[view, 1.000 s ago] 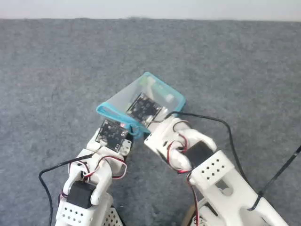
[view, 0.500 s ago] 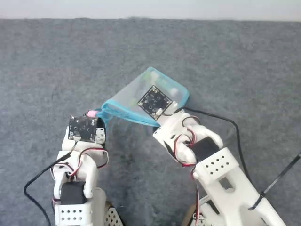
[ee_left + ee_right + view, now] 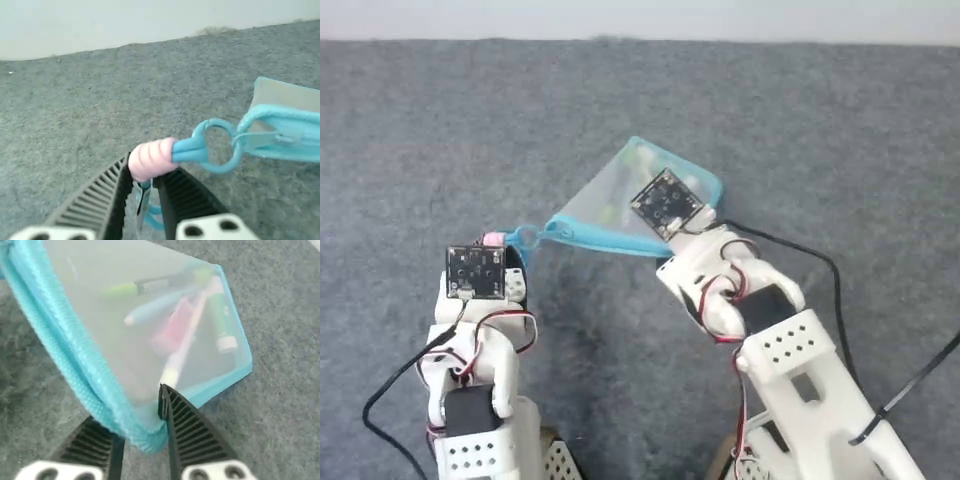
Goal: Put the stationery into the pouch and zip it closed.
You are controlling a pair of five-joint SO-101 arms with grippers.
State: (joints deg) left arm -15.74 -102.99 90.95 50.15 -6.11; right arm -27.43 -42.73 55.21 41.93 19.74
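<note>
The grey table (image 3: 800, 120) carries the pale blue pouch (image 3: 605, 200), which lies stretched between the two arms. Its zip edge runs in a straight line from the right gripper towards the left one. The right gripper (image 3: 137, 412) is clamped on the pouch's corner at one end of that edge. The left gripper (image 3: 145, 175) is pinched tight on the pink zip pull (image 3: 150, 159), just off the pouch's pointed other end. Inside, the stationery (image 3: 175, 325) lies behind the clear wall. A blue ring (image 3: 216, 146) links pull to slider. The zip looks fully run, though its teeth are hard to make out. Any further tug should follow the zip line, away from the right gripper.
</note>
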